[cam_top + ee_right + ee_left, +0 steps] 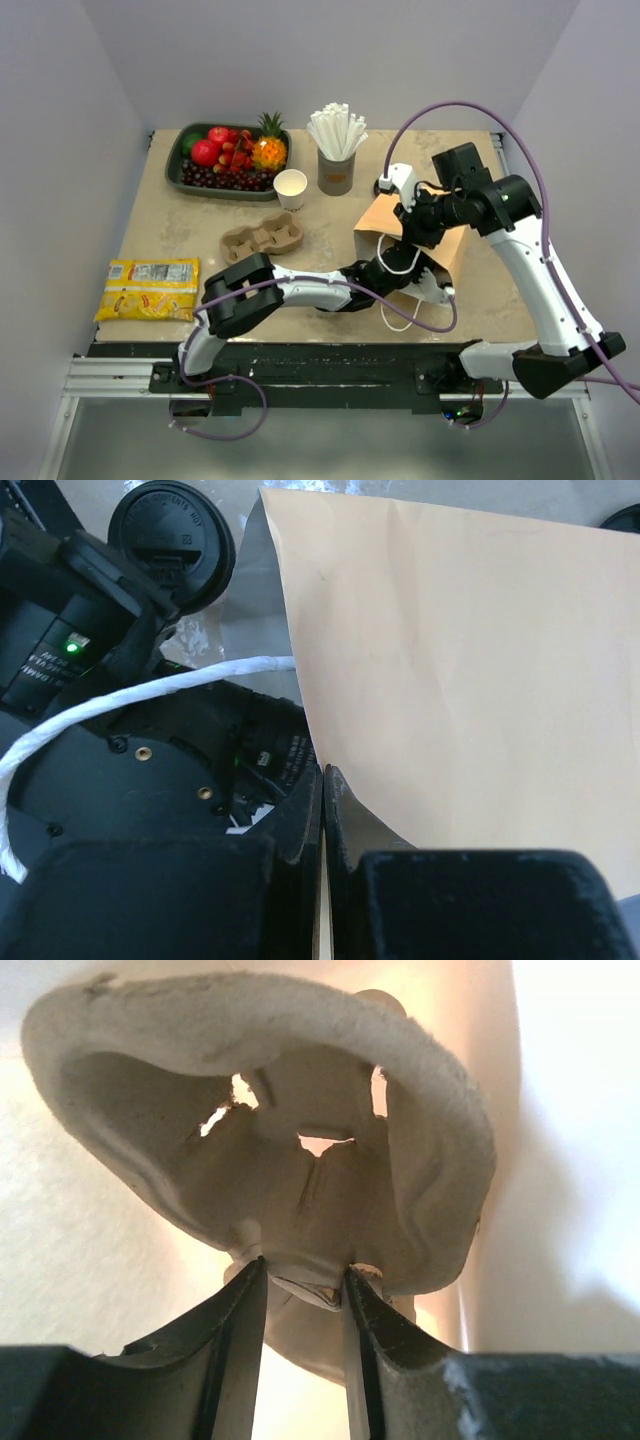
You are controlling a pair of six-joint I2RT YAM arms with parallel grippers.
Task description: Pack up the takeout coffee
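Note:
A brown paper bag (425, 235) with white rope handles stands at the right middle of the table. My right gripper (405, 215) is shut on the bag's top edge (330, 810) and holds its mouth open. My left arm (330, 290) reaches into the bag's mouth, so its gripper is hidden from above. In the left wrist view the left gripper (305, 1272) is shut on the rim of a pulp carrier (300, 1160), seen from below inside the bag. A round black lid (170, 545) shows in the right wrist view beyond the left arm. The cup under it is hidden.
A second pulp carrier (262, 238) lies at the table's middle, with an open white cup (290, 187) behind it. A grey cup of white straws (337, 150) and a fruit tray (190, 175) stand at the back. A yellow packet (150, 288) lies front left.

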